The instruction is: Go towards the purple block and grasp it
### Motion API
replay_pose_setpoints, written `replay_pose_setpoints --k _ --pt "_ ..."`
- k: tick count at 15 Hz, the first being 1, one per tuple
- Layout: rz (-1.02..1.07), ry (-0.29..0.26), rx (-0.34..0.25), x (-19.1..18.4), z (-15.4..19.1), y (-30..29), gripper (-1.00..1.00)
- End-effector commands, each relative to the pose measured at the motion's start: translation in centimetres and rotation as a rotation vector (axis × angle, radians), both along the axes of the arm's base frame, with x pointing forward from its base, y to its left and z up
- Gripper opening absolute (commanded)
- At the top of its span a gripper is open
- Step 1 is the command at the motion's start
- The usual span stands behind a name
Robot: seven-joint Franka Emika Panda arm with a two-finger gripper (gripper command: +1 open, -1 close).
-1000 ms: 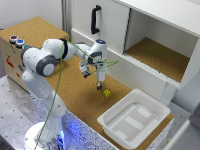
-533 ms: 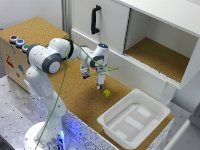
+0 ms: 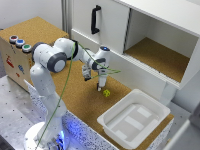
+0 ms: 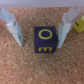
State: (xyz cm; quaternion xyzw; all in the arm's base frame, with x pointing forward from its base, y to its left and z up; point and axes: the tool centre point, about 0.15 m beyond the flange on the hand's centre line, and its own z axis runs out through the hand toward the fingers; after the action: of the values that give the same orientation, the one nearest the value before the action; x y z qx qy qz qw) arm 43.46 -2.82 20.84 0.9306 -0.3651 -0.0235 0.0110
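The purple block (image 4: 44, 41) has yellow letters on its top and lies on the cork surface. In the wrist view it sits between my two fingers (image 4: 14, 30), nearer the right one. My gripper (image 4: 39, 44) is open and lowered around the block without touching it. In the exterior view the gripper (image 3: 99, 84) points straight down over the cork board. There the block (image 3: 98, 89) shows only as a small dark shape at the fingertips.
A small yellow object (image 3: 106, 92) lies just beside the block, toward the exterior view's right, and also shows as the yellow object (image 4: 79, 22) in the wrist view. A white tray (image 3: 131, 119) stands on the right. A white cabinet with an open compartment (image 3: 160, 55) rises behind. A box with buttons (image 3: 17, 50) is on the left.
The gripper has come down, ending low over the block. The block and the yellow object have not moved.
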Motion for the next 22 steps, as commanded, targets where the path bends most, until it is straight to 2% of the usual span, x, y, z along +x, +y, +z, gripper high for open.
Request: replay_pose_setpoints --k 1,5,6,7,9,10,13,15,19,20,22 --pt "-0.033 0.024 -0.007 1.2 1.1 0.8 -1.00" --pt "-0.044 0.016 -0.017 1.5 2.6 0.5 -1.00" --pt "-0.052 0.007 0.008 1.6 3.4 0.4 -1.00" --pt "-0.071 0.005 0.067 1.8 4.5 0.3 -1.00" --pt "-0.034 -0.010 0.051 2.2 7.2 0.7 -1.00" --pt "-0.001 -0.014 0.023 2.3 8.3 1.1 -1.00" --pt "0.153 0.059 -0.051 1.3 10.1 2.4 -1.00" --pt "0.288 0.075 -0.057 0.7 9.9 2.8 -1.00" --pt "0.640 0.036 -0.054 0.6 8.7 4.0 -1.00" --pt "0.751 0.005 -0.068 0.3 8.5 4.1 -1.00" --pt "0.897 -0.009 -0.077 0.3 7.5 3.7 -1.00"
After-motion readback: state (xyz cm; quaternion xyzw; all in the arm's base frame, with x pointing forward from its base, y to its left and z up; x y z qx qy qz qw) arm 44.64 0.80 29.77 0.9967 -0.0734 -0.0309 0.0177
